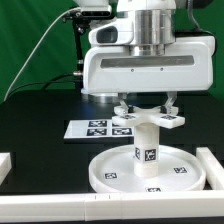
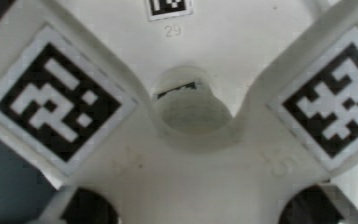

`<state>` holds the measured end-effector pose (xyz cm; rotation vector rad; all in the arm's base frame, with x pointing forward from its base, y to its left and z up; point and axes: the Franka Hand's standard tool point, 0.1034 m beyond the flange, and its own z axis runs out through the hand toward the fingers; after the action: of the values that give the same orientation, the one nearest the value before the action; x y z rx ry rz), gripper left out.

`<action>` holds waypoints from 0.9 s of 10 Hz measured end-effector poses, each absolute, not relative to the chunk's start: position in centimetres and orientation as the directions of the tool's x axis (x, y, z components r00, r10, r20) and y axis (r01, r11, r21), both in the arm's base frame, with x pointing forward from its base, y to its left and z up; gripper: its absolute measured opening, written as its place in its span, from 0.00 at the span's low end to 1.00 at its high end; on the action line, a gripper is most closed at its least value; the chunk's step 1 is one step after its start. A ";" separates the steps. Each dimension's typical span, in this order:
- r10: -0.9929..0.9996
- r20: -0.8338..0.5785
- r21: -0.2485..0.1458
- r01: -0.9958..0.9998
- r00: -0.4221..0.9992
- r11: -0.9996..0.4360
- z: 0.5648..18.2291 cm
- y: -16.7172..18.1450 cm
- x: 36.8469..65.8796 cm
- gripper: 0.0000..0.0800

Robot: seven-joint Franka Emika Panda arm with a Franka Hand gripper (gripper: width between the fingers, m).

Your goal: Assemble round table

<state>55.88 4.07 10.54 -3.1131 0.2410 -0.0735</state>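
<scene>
Exterior view: the Panda arm's gripper [image 1: 147, 113] hangs directly over the cross-shaped base [image 1: 148, 118], which sits atop the short cylindrical leg [image 1: 147, 150]. The leg stands upright on the hub of the large round disc [image 1: 112, 173], which lies on the black table [image 1: 40, 120]. The fingers flank the base's centre, drawn in to a narrow gap, though whether they actually clamp it cannot be told here. All three parts are smooth white plastic with black-and-white square tags; the disc has a raised rim. The marker board [image 1: 92, 128] lies flat behind the disc, and a white edge rail [image 1: 214, 168] runs along the exterior view's right. In the wrist view, two tagged arms of the cross-shaped base [image 2: 60, 95] splay from a round socket, with dark fingertips [image 2: 91, 207] at the frame's edge.
</scene>
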 end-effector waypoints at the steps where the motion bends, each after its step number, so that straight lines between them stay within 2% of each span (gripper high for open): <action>1: -0.232 0.044 -0.025 -0.231 0.972 -0.973 10.5 4.1 55.9 0.55; 4: -0.542 0.043 -0.041 -0.541 0.839 -0.840 10.5 4.1 56.1 0.55; 5: -0.638 0.033 -0.061 -0.636 0.769 -0.769 10.4 4.0 56.1 0.55; 7: -0.829 0.009 -0.089 -0.826 0.559 -0.557 10.4 4.1 56.2 0.55; 8: -0.913 -0.006 -0.103 -0.908 0.408 -0.406 10.4 4.1 56.3 0.55; 9: -0.954 -0.023 -0.105 -0.950 0.299 -0.295 10.4 4.1 56.3 0.55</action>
<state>56.28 4.06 10.36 -2.4502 1.8026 -0.0666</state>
